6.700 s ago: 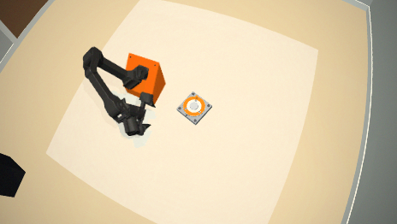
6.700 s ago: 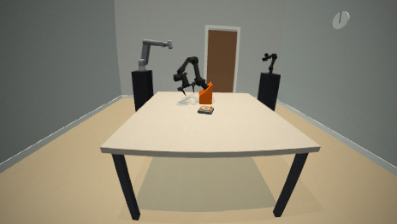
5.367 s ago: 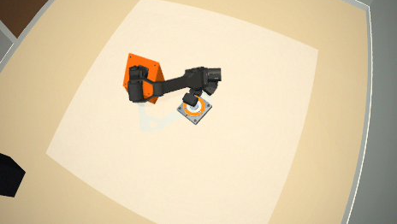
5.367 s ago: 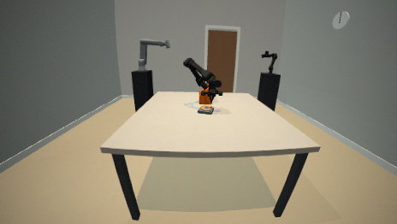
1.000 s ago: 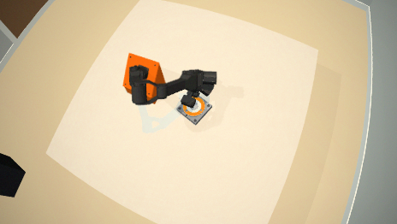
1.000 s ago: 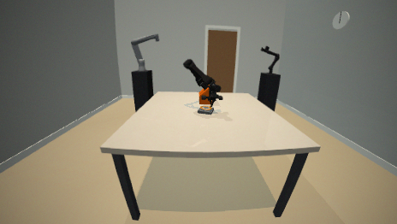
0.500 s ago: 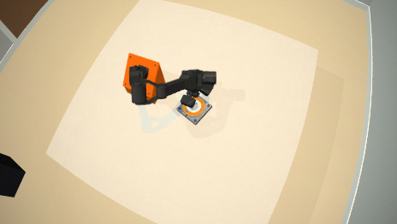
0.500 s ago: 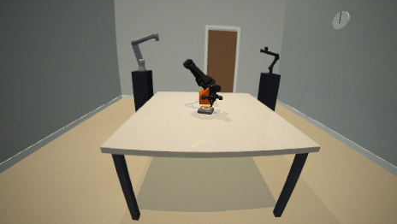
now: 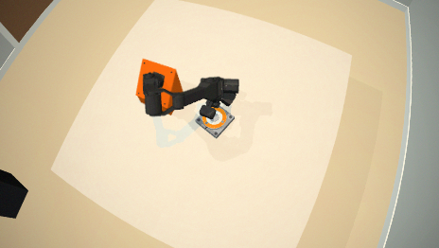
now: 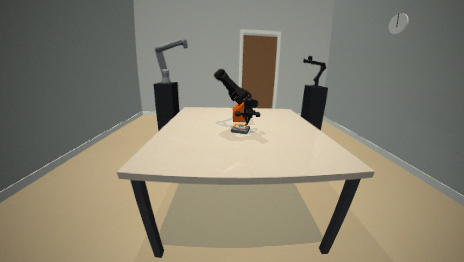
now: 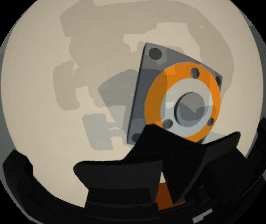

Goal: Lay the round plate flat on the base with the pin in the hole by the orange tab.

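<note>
The round plate, an orange ring around a pale inner ring, sits on the grey square base. The round grey post shows at its centre. Three dark holes or spots show in the orange ring. My gripper is shut with nothing seen between its fingers. Its tips are low at the plate's near edge in the wrist view and cover part of it; whether they touch it I cannot tell. The tab and the pin cannot be made out. Any tilt of the plate is too small to tell.
My arm's orange mount stands on the pale table, close to the base. Two other arms stand on black pedestals beyond the table. The arm's shadow falls around the base.
</note>
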